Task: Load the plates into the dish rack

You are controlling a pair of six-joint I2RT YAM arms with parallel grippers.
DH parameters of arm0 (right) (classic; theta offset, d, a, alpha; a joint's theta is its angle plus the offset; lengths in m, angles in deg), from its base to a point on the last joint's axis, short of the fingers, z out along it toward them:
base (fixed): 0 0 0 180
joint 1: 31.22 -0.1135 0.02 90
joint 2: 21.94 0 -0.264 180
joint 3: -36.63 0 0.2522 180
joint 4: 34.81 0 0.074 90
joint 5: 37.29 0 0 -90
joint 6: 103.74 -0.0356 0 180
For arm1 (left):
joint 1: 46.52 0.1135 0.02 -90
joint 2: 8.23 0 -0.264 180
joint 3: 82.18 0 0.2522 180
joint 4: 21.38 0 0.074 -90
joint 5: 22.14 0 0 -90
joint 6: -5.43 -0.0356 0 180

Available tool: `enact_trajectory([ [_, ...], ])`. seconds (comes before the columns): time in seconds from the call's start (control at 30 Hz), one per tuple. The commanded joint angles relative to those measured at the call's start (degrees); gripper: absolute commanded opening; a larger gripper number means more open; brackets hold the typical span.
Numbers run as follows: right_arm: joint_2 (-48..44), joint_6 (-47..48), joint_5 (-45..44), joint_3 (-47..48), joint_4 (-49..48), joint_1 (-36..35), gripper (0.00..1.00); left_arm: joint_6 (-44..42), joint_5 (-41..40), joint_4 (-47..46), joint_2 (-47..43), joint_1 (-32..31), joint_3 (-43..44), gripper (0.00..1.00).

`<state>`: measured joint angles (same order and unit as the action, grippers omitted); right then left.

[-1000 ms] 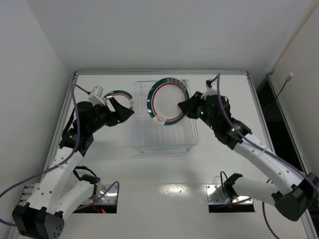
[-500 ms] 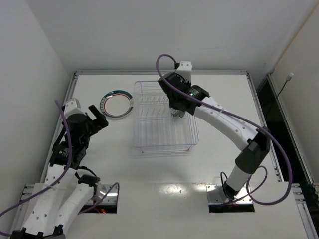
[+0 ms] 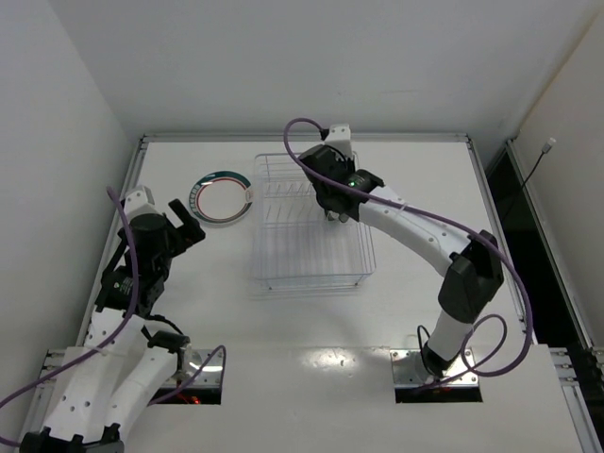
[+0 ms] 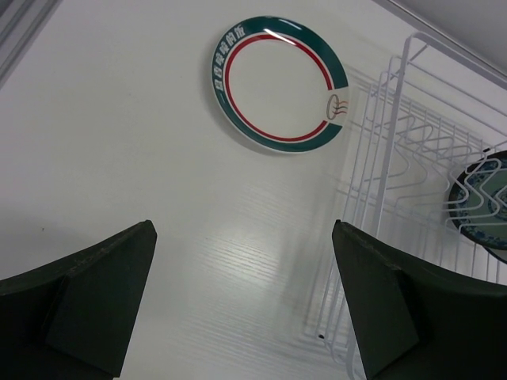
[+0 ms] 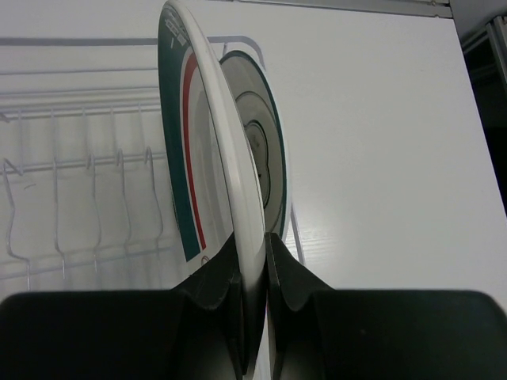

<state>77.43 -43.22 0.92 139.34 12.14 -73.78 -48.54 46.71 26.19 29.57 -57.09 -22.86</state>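
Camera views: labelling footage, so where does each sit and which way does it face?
Top external: above and behind, looking down on the table; left arm, right arm show.
Left wrist: on left arm, facing flat plate and dish rack past open left claw.
Right wrist: on right arm, looking along right claw, shut on upright plate at dish rack.
Shared: top, left wrist both show flat plate.
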Motion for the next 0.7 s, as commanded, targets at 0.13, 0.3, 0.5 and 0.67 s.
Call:
enact_trajectory([
  [0.13,3.6,2.3,3.3,-0.1,-8.8,1.3,0.0,-1.5,0.4,-1.1,0.2,0.4,-0.6,0.92],
  [0.3,8.5,0.9,7.7,3.0,-6.0,2.5,0.0,-1.5,0.9,-1.6,1.3,0.4,-0.6,0.92],
  [0.5,9.7,-1.5,12.8,1.9,-4.5,3.5,0.1,-1.5,0.9,-1.6,1.8,0.4,-0.6,0.92],
  [0.67,6.7,-1.6,13.4,1.4,-4.0,4.1,0.26,-1.5,0.9,-1.6,2.4,0.4,-0.6,0.92],
])
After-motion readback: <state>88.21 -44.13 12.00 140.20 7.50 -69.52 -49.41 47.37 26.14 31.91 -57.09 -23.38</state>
